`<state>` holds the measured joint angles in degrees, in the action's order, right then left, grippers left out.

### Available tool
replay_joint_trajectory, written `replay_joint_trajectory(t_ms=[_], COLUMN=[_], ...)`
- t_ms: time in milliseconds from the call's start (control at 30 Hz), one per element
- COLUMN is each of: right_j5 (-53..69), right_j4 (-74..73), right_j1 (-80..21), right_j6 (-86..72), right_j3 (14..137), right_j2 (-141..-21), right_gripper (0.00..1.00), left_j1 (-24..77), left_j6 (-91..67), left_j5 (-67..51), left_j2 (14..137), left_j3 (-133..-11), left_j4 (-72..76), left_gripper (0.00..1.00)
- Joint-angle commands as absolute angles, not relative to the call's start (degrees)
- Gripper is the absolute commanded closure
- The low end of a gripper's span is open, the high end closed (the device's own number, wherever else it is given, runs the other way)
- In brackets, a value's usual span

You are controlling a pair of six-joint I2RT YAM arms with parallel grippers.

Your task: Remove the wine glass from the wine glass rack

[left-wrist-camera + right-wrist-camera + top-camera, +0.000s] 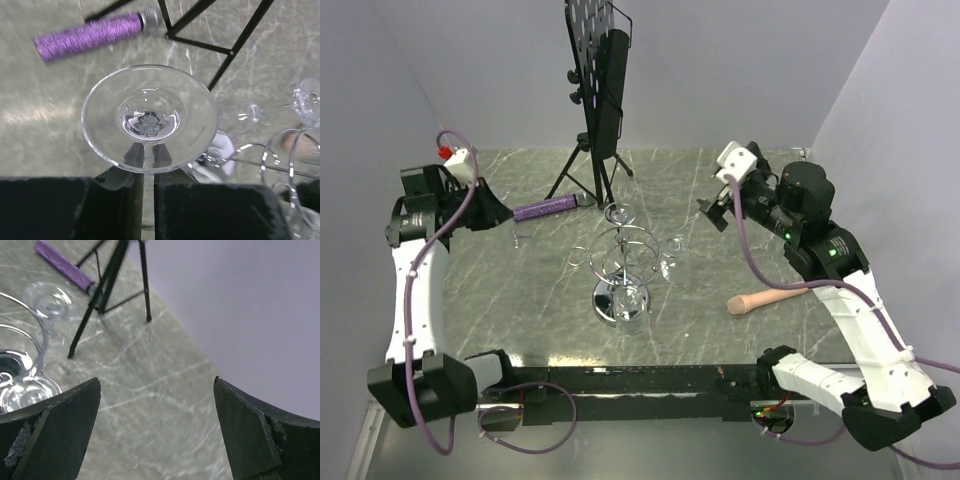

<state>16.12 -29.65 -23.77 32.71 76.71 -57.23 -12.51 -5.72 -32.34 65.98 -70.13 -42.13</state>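
**A:** From above, nearer the wine glass rack (620,262)?
**B:** Neither much: left gripper (505,212) well left of it, right gripper (713,212) well right.
**A:** Left wrist?
**B:** Clamped on the wine glass (150,120) stem, foot towards the camera, long axis straight out from the gripper, apart from the rack's loops to the right.
**A:** Right wrist?
**B:** Spread wide, gripping nothing.

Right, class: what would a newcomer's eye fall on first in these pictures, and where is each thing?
The chrome wine glass rack stands mid-table, with glasses hanging from its looped arms. In the left wrist view a wine glass fills the frame, foot towards the camera, its stem pinched in the left gripper. At the far edge a black music stand rises on a tripod, with a purple microphone lying by its legs.
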Motion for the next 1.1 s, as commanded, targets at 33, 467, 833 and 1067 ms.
replay_joint_trajectory(t_ms=[33, 467, 833, 1067], right_j5=[13.3, 8.7, 7.6, 12.5], right_j4=[-25.7, -24.8, -24.9, -31.5], right_j1=[-32.4, -52.7, -61.0, -61.3], right_j6=[42.5, 54.4, 56.2, 55.7], right_j3=[83.0, 91.1, 91.1, 95.3], right_j2=[-59.0, -66.5, -71.3, -75.5], right_gripper=[0.0, 0.0, 0.0, 0.0], left_j1=[-17.3, -24.2, -32.2, -35.7], left_j6=[-10.6, -24.7, -39.9, -45.2], left_j5=[-46.0, -64.5, -77.3, -82.9], left_j2=[69.2, 66.5, 67.5, 68.8], left_j3=[-75.8, -69.9, -65.8, -65.3], left_j4=[-50.8, -48.7, -42.8, -43.0], left_gripper=[1.0, 0.99, 0.99, 0.99])
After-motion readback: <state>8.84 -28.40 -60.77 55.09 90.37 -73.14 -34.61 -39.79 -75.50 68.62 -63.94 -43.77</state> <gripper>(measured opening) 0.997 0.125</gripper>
